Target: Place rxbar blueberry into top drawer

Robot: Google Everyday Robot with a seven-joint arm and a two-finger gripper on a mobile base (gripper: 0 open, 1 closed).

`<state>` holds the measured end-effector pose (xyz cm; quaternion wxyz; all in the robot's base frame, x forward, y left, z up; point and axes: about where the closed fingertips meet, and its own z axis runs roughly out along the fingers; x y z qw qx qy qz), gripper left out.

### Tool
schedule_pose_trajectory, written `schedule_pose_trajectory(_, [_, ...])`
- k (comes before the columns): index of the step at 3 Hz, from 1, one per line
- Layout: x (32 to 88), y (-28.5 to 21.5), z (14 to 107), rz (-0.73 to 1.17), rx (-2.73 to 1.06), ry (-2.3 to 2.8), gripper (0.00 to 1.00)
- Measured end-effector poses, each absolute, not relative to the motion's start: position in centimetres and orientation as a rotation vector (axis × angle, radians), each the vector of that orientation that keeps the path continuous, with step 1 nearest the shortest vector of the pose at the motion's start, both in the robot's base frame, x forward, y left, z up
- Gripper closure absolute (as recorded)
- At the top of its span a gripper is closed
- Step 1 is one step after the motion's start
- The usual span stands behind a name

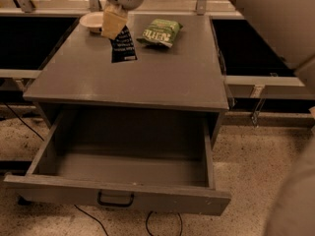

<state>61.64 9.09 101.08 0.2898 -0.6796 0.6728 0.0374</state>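
The rxbar blueberry (123, 46), a dark navy wrapper with white lettering, hangs tilted over the back left of the cabinet top. My gripper (114, 28) comes down from the top edge of the camera view, and its tan fingers are shut on the bar's upper end. The top drawer (118, 193) is pulled wide open at the front of the grey cabinet, its inside bare and its dark handle centred on the front panel. The gripper and bar are well behind the drawer opening.
A green crinkled chip bag (161, 32) lies on the cabinet top (162, 77) right of the bar. A shallow white bowl (92, 21) sits at the back left corner. My pale arm fills the upper right and right edge. Cables trail on the speckled floor.
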Motion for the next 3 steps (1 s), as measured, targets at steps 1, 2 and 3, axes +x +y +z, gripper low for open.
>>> schedule_pose_trajectory(1, [58.94, 5.01, 99.74, 0.081, -1.728, 1.874, 1.00])
schedule_pose_trajectory(2, [58.94, 5.01, 99.74, 0.081, -1.728, 1.874, 1.00])
schedule_pose_trajectory(3, [58.35, 5.06, 98.84, 0.111, -1.727, 1.884, 1.00])
